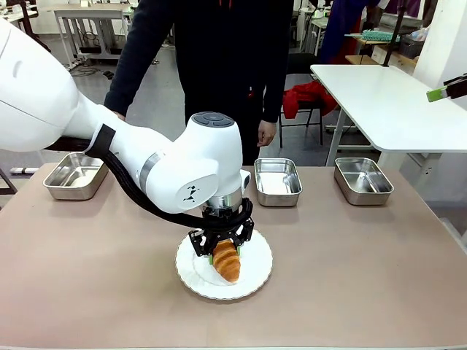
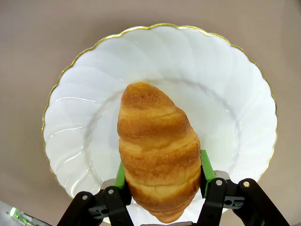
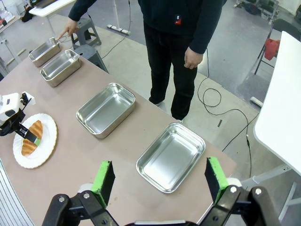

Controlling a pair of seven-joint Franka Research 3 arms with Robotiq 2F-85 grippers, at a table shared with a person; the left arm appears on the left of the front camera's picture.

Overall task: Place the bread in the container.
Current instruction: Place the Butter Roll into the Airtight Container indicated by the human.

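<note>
While the person [image 1: 211,65] is standing at the far side of the table [image 1: 379,262], four steel trays are sitting in a row along that edge, all bare inside; one of them [image 3: 52,49] is lying under the person's pointing hand [image 3: 69,27]. The bread [image 2: 159,153] is lying on the white plate [image 2: 235,89], well apart from the trays. The left gripper [image 2: 161,179] is reaching down over the plate with its green pads [image 2: 205,167] pressing against both flanks of the croissant near its thick end, so the jaws are standing narrowed around it. The right gripper [image 3: 161,180] is hovering high above the table with its fingers spread wide, holding nothing.
</note>
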